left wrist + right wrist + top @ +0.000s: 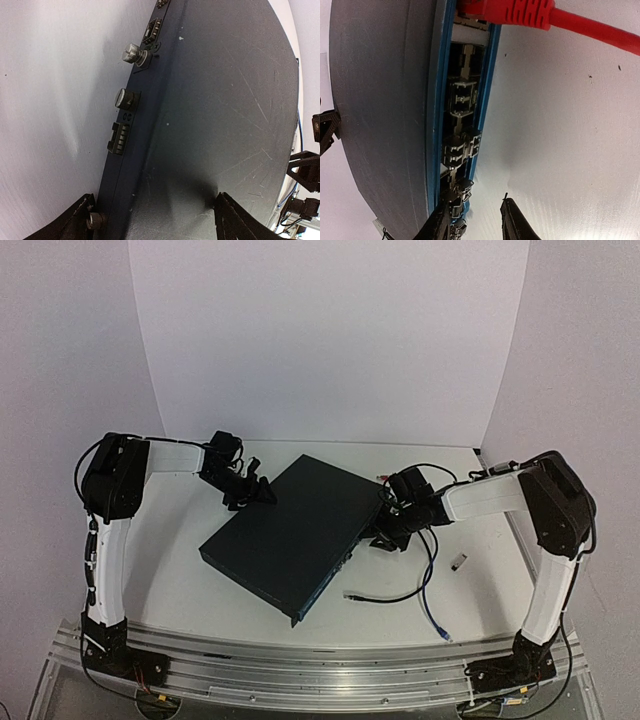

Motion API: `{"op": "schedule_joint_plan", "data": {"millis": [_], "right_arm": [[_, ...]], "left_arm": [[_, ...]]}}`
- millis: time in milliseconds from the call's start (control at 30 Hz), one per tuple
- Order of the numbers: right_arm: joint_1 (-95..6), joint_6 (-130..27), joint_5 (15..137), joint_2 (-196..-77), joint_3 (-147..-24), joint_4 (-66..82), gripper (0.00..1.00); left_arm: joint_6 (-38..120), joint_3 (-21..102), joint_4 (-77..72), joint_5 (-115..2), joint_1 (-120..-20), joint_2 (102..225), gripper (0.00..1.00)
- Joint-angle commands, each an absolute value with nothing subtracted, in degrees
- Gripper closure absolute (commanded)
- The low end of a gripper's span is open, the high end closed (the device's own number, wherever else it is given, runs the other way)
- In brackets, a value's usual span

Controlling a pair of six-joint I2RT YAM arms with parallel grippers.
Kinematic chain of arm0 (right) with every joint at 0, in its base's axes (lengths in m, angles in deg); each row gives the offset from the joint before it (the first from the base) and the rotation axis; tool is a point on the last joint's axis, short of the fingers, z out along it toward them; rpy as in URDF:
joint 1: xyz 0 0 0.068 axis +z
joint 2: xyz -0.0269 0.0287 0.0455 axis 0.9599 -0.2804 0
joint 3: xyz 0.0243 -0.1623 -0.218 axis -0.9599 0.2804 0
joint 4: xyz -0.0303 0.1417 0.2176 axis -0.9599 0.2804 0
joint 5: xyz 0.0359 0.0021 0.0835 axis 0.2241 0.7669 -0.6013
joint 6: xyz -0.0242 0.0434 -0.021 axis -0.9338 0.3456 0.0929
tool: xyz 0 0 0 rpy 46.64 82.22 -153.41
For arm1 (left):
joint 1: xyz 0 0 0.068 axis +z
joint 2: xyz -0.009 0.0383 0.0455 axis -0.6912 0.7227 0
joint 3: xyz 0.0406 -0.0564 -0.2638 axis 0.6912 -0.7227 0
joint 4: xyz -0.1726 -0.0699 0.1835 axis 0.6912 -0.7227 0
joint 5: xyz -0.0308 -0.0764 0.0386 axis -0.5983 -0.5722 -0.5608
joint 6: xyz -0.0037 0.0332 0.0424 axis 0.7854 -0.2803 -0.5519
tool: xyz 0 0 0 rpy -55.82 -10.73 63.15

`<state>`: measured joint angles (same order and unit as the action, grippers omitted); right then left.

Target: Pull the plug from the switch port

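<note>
White table [180,590], white curved backdrop [330,340]. Switch [290,530] lies diagonal at centre of overhead view. Red plug [515,12] seated in port, top of right wrist view. Left gripper [260,493] spread wide at switch's upper-left edge. Right gripper [475,225] slightly parted, empty, beside port face. Black cable [385,597] and blue cable [430,610] lie loose lower right of switch.

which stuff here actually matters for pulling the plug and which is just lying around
For the job:
- switch
- red plug at the switch's port face, with its red cable
- right gripper, open by the ports
- left gripper, open over the switch's far edge

Lying about:
- loose black cable
- blue cable
- small silver item, too small to identify
</note>
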<state>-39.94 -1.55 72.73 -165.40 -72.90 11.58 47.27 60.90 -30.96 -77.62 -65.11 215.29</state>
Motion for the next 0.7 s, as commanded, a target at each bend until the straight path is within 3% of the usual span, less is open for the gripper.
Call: {"op": "schedule_joint_plan", "data": {"millis": [0,667], "right_arm": [[-40.05,-1.46,72.73,-167.03,-74.53,12.01,0.68],[-40.04,-1.51,74.74,-163.81,-67.56,14.38,0.78]], "left_arm": [[46.18,59.67,-33.88,-72.92,-65.87,218.18,0.20],[46.41,59.90,-34.19,-72.36,-65.87,218.17,0.20]]}}
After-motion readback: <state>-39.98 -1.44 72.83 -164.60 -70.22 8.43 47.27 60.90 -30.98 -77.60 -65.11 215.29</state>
